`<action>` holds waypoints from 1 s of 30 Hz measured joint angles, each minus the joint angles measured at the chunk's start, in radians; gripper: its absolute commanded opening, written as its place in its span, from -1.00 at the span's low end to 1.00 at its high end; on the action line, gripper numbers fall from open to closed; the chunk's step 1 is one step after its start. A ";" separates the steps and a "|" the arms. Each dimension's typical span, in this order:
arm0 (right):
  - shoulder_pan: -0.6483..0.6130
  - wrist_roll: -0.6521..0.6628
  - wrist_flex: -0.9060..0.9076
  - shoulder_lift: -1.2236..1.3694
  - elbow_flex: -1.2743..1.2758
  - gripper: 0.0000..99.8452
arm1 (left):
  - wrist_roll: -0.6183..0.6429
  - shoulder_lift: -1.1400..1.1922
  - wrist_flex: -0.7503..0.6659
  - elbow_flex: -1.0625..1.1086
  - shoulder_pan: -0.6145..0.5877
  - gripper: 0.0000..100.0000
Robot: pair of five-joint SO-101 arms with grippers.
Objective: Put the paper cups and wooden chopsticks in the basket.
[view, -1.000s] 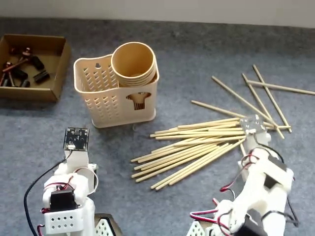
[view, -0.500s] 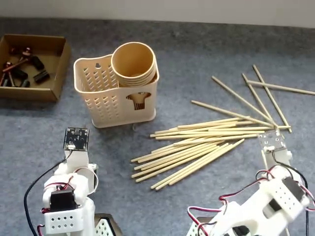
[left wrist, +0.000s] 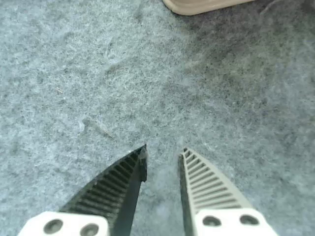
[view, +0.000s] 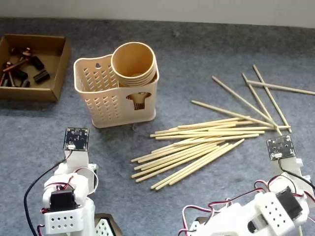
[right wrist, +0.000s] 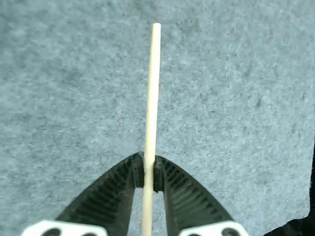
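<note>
"While the right gripper (right wrist: 149, 162) is clamped on something, what is it?"

"One pale, round wooden chopstick (right wrist: 153, 98), smooth and blunt at the end. Both dark ribbed fingers (right wrist: 118, 189) press on it, and it sticks straight out past their tips over the grey felt table (right wrist: 59, 73)."

"And the other sticks?"

"A loose bundle (view: 197, 145) of the same light wood lies flat on the felt to the right of the basket, its sticks nearly parallel. Several scattered chopsticks (view: 261, 98) lie crossed over one another farther right."

"Where are the paper cups (view: 134, 61)?"

"The tan cups stand nested in one upright stack in the right part of the cream perforated plastic basket (view: 98, 98), their rims above the basket's rim."

"How does the left gripper (left wrist: 162, 152) stand?"

"It hangs low over bare felt near the basket's foot. One finger is black and one pale, and the two are spread apart with felt showing in the gap."

"What else is on the table?"

"An open brown cardboard box (view: 61, 69) of small dark parts sits at the far left, apart from the basket."
</note>
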 measured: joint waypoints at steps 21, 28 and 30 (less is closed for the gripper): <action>-0.572 -0.689 0.000 -0.663 0.097 -0.99 | 0.000 0.000 0.000 0.000 0.000 -0.78; -0.799 -0.876 -0.048 -0.661 0.066 -0.99 | 0.000 0.000 0.000 0.000 0.000 -0.78; -0.853 -0.931 -0.091 -0.661 0.054 -0.99 | 0.000 0.000 0.000 0.000 0.000 -0.78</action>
